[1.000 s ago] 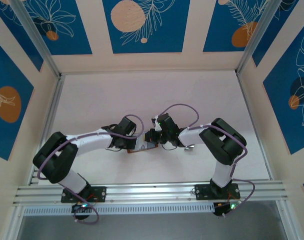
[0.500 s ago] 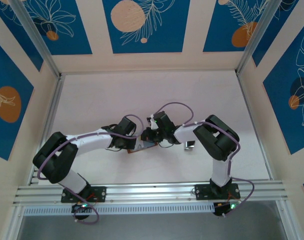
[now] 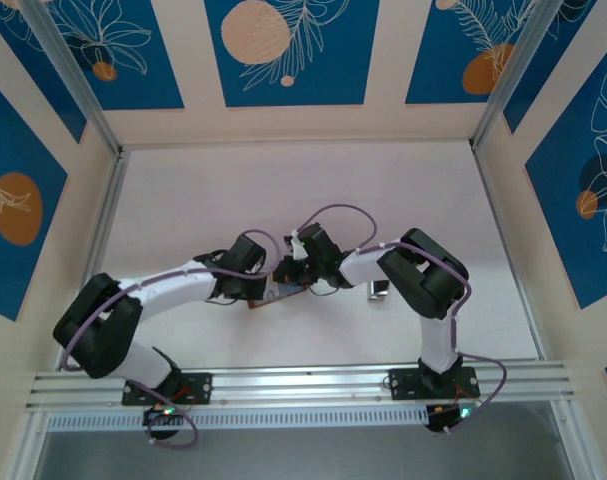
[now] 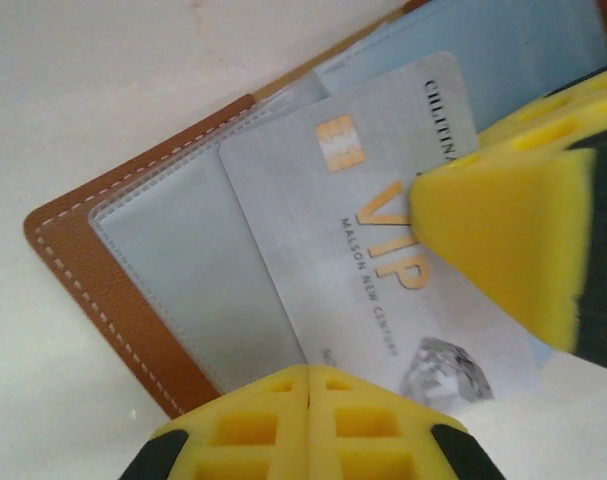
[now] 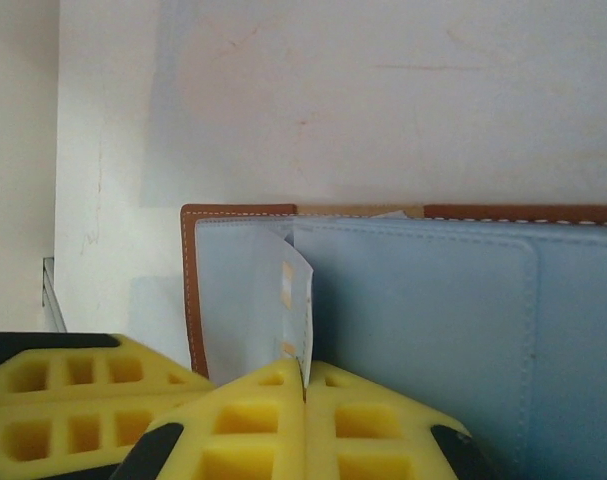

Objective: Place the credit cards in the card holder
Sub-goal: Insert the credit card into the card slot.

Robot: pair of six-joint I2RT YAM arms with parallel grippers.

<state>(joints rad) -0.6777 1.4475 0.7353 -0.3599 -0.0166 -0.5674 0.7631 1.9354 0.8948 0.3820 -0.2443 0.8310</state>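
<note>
Sliding the credit card (image 4: 383,250) home calls for a low, flat approach. It lies slantwise across the bluish-grey pockets of the open card holder (image 4: 83,270) and is not yet square to any slot. The right hand (image 5: 305,395) is clenched on one edge of the card, which juts edge-on ahead of its fingertips, over the pocket at the holder's brown end.

Turning the card until its leading edge is parallel with the pocket mouth looks like the thing to get right. A skewed entry would likely catch on the stitched lip.

The left hand (image 4: 309,400) is clenched on nothing, its fingertips together just beside the holder's edge. Whether it presses on the leather I cannot tell. Pinning the holder there would help, since the leather may skate when pushed.

A small silvery metal box or stand, as it looks, lies well behind the right hand, near that arm's elbow.

Under everything is a pale, smooth counter (image 4: 133,80). Cream walls with blue wall panels (image 3: 283,45), painted with orange discs and white leaves, close it in. An aluminium rail (image 3: 303,385) runs behind both hands.
</note>
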